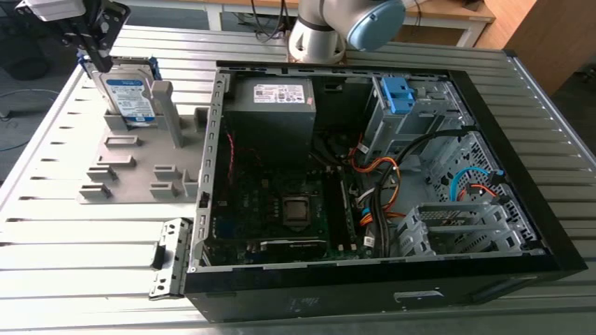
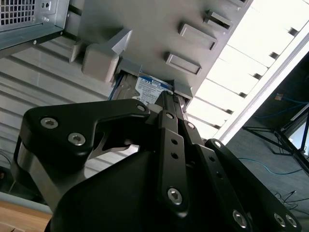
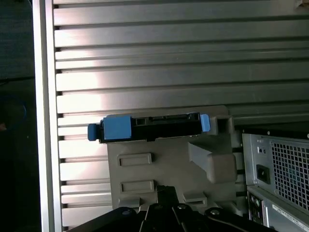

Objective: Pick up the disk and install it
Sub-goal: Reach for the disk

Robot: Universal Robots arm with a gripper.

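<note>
Upright disk (image 1: 128, 98) in grey holder (image 1: 139, 171), just beneath end effector (image 1: 98, 61); the gripper is shut, with nothing in it.

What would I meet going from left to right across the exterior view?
disk standing on edge → grey power box → blue bracket → silver cage

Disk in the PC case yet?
No, the disk stands on edge in the grey holder on the table, at the exterior view's left of the open case.
</note>
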